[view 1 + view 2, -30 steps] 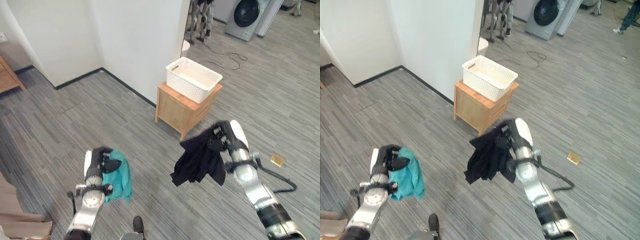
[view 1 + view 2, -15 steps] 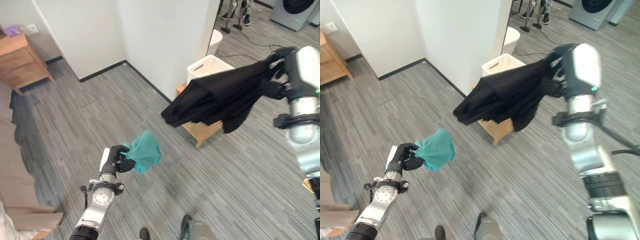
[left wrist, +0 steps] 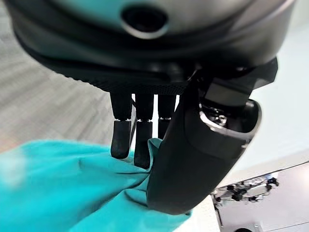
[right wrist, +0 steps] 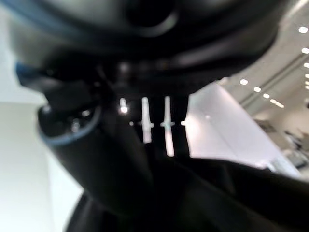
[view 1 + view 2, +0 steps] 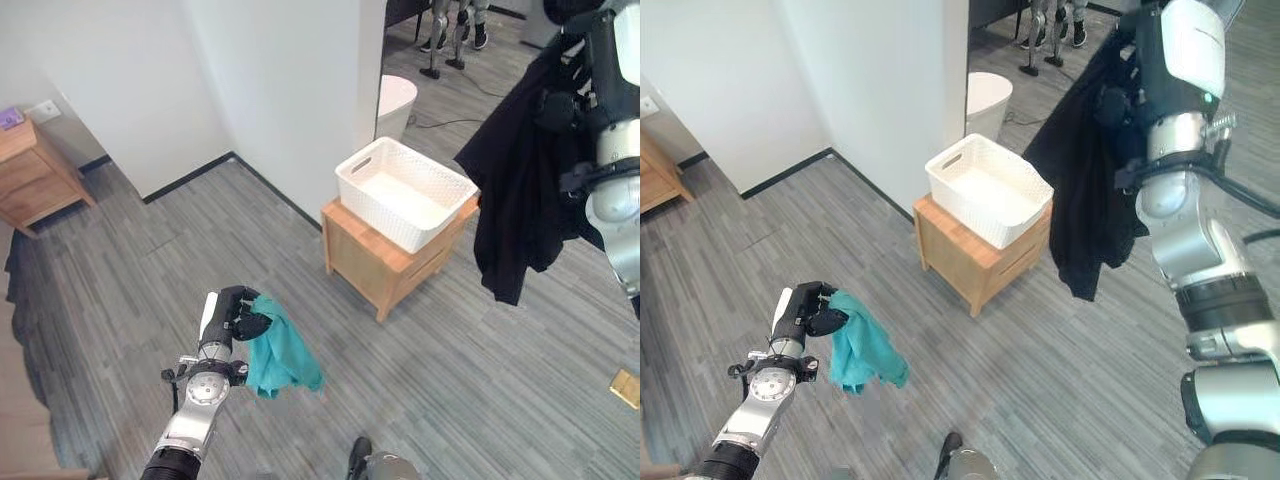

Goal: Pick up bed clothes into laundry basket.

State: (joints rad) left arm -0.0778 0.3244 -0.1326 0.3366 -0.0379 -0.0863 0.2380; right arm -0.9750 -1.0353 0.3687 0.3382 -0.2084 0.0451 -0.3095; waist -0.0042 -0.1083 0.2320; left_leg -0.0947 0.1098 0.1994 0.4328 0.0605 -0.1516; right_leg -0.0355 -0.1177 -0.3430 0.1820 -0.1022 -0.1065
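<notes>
A soft teal cloth (image 5: 280,350) is pinched in the curled left hand (image 5: 232,318) at 7 o'clock. A limp black garment (image 5: 520,180) is gripped by the right hand (image 5: 572,70) at 2 o'clock, beside the perforated white basket (image 5: 405,192) on a wooden cabinet (image 5: 385,262).

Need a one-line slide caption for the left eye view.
Left hand grips a teal garment low; raised right hand holds a black garment beside the white laundry basket on a wooden cabinet.
</notes>
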